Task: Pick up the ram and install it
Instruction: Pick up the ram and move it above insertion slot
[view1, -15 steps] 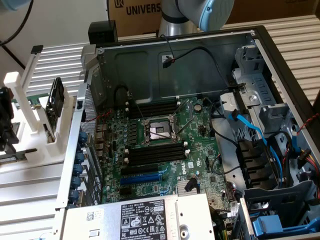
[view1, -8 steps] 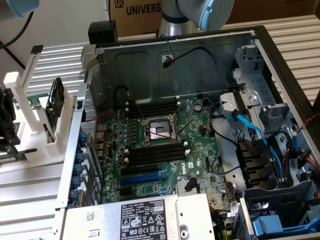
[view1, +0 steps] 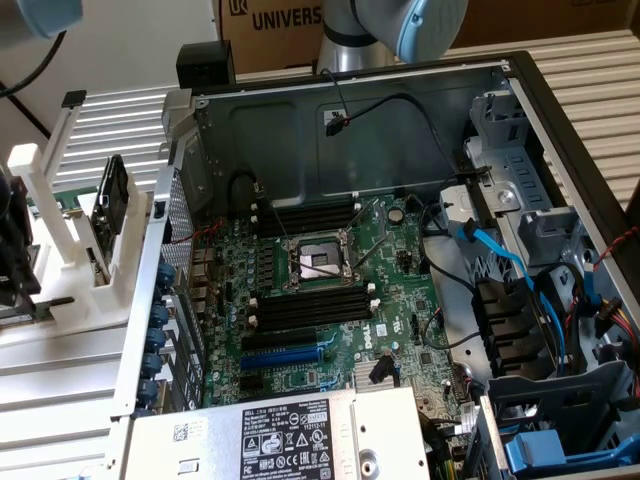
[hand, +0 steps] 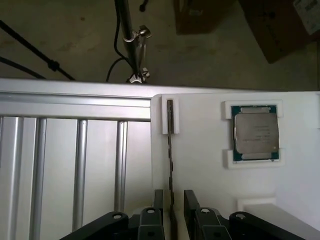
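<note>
**Jaws partly open around the ram, nothing gripped yet**

Ram (hand: 171, 150) is standing on its long edge in the white holder (hand: 200, 165). One end is tucked into a little white slot bracket (hand: 164, 116), just beside the square silver-topped chip (hand: 254, 132) in its own pocket. My guess is it's parked upright like that so both flat faces stay free to pinch.

Your jaws are only partly open, one finger on each side of the stick. You can see a sliver of gap on both sides, so they're straddling it and not holding anything. Lined up along the stick too, which looks right for a squeeze across the thin way.

From the wrist view you're looking at it edge-on. It reads as a thin dark strip with small bumps down one side, chips I'd guess.

Over in the open case, the black slots (view1: 310, 308) on the motherboard (view1: 400, 250) look bare.
</note>
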